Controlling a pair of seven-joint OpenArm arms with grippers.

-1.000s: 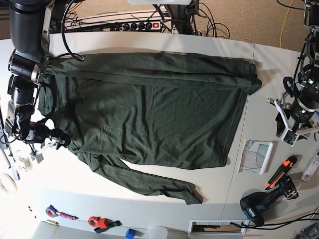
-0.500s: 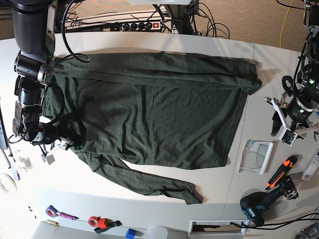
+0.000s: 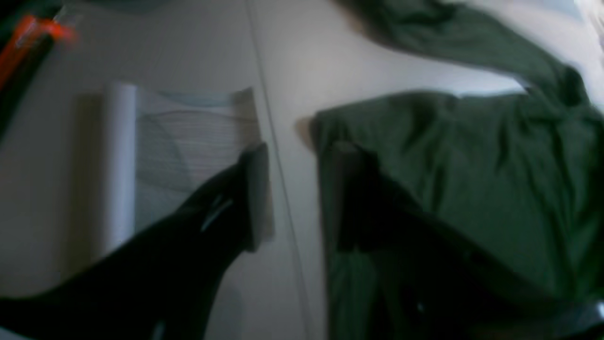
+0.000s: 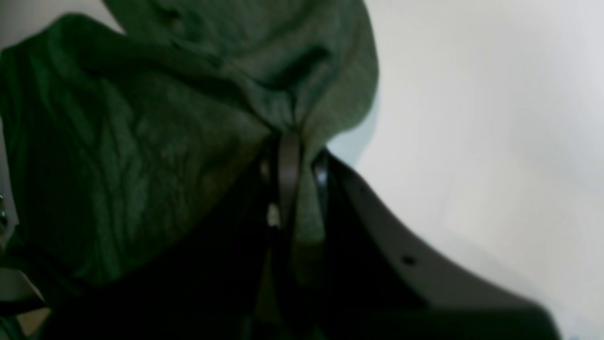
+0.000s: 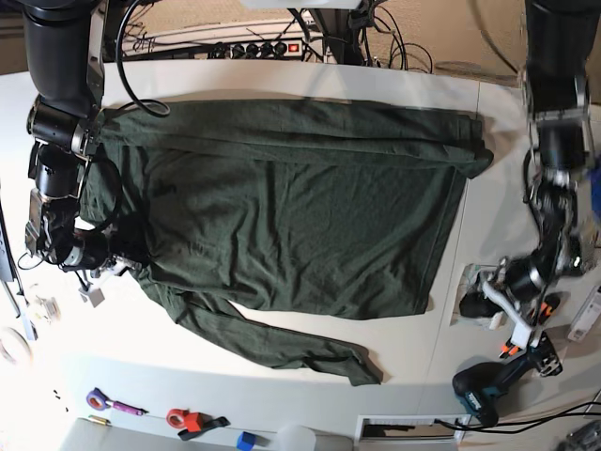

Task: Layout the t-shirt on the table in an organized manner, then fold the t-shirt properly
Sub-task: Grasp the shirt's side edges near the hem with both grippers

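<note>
A dark green long-sleeved shirt lies spread across the table, one sleeve trailing toward the front edge. My right gripper is at the shirt's left edge, shut on a bunch of the fabric; the right wrist view shows the cloth pinched in the gripper. My left gripper hovers open just right of the shirt's lower right corner. In the left wrist view the gripper straddles the table seam, one finger over the shirt's corner, nothing held.
A sheet of paper with a rolled edge lies under the left gripper. A cordless drill and an orange knife sit at front right. A power strip and cables line the back edge. Small items lie at front left.
The left arm has swung from the table's right edge down and in toward the shirt's lower right corner. The right gripper has shifted slightly inward, now holding the shirt's edge.
</note>
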